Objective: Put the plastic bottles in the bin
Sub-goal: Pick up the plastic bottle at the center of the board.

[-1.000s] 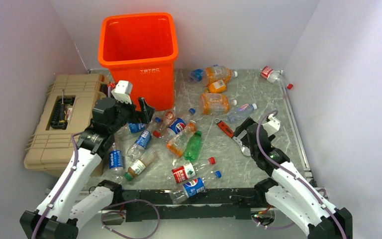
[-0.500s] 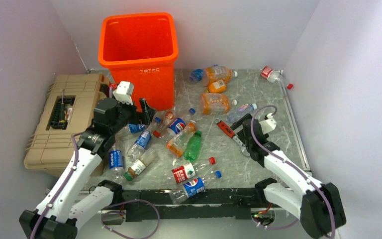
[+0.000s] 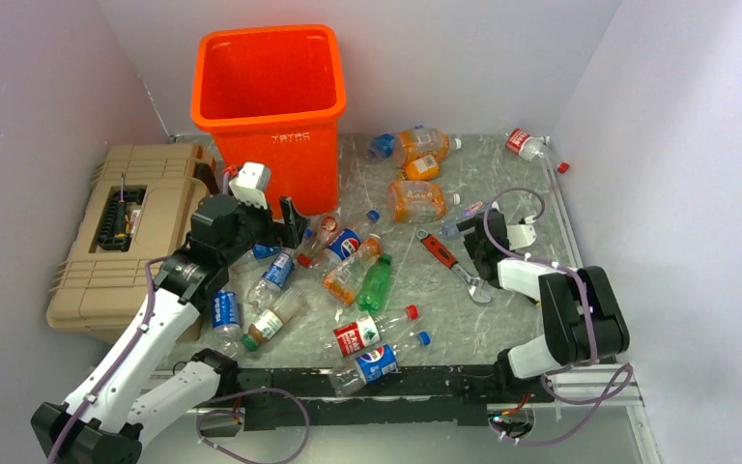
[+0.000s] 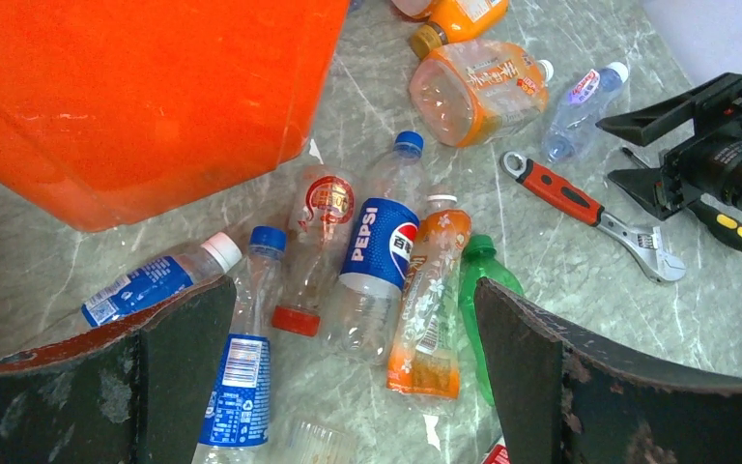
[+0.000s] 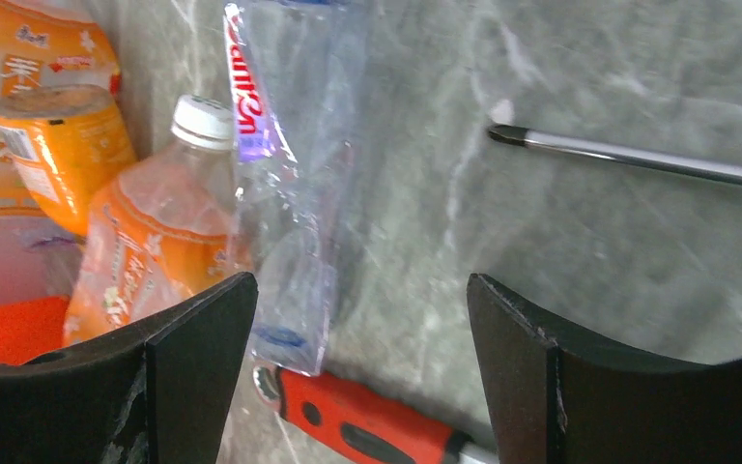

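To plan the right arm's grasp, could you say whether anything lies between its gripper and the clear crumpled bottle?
Nothing visible does: the open right gripper faces the clear crumpled plastic bottle directly; a red-handled wrench lies beside it.

A robotics lab test cell is indicated: a marble-patterned worktop is boxed in by plain white panels, a cabled left arm and right arm are bolted at its near edge, and a tan tool case is seen left of the left pincer, with a wrench to its right.
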Action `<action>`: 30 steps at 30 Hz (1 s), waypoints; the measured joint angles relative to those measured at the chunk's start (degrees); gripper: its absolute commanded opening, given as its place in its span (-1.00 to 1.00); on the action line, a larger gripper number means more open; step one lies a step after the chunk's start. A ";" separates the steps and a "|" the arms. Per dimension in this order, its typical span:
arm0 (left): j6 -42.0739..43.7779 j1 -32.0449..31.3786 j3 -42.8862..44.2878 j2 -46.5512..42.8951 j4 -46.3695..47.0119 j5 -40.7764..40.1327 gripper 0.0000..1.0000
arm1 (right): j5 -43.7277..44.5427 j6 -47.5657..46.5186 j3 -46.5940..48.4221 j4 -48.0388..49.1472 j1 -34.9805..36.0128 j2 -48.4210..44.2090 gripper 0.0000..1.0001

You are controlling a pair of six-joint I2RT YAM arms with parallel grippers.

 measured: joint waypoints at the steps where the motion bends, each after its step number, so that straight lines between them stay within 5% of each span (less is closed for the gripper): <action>1: 0.02 -0.02 0.00 -0.09 0.00 -0.20 0.98 | -0.44 0.26 0.48 1.20 -0.04 1.22 0.68; 12: 0.13 -0.17 0.00 -0.87 0.00 -0.66 0.98 | -2.29 1.81 7.63 8.26 -1.97 12.44 0.30; 30: 0.11 -0.22 0.00 -0.70 0.00 -0.59 0.97 | -5.33 1.62 6.10 13.60 -2.27 15.41 -0.41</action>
